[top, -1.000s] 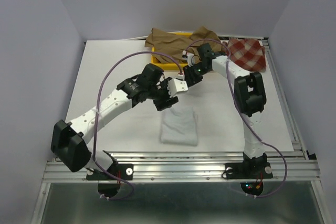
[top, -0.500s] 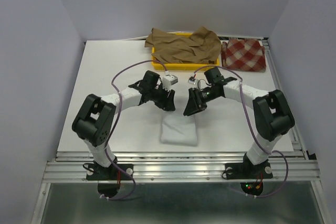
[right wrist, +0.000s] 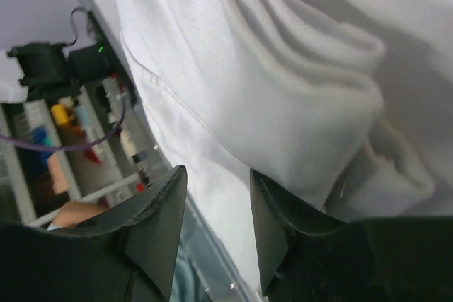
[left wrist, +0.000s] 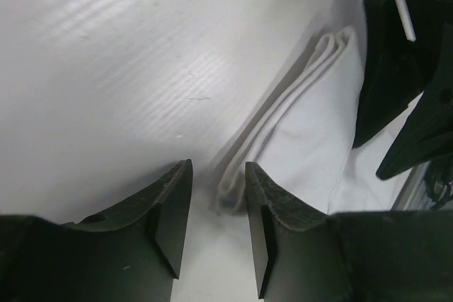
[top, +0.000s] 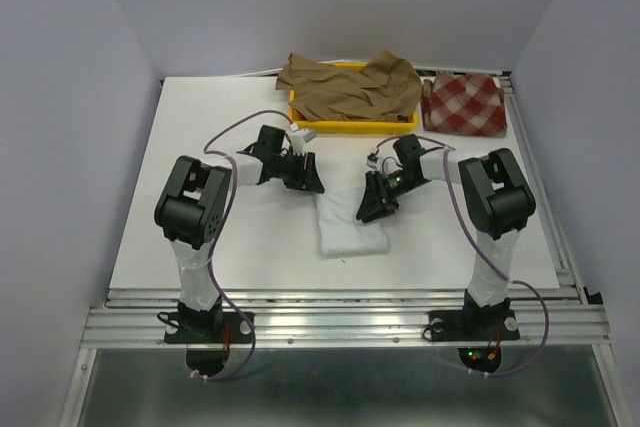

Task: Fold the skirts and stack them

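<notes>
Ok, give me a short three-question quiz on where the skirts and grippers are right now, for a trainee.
1. True or false: the tan-brown skirt lies draped over the yellow tray.
2. Short answer: in the top view, on which side of the tray does the checked skirt lie?
3. Pick one: the left gripper and the right gripper are both down at which folded garment? A the checked skirt, B the white skirt, C the tan-brown skirt.

Key: 1 true. 2 right, on the table beside the tray. 3 B.
</notes>
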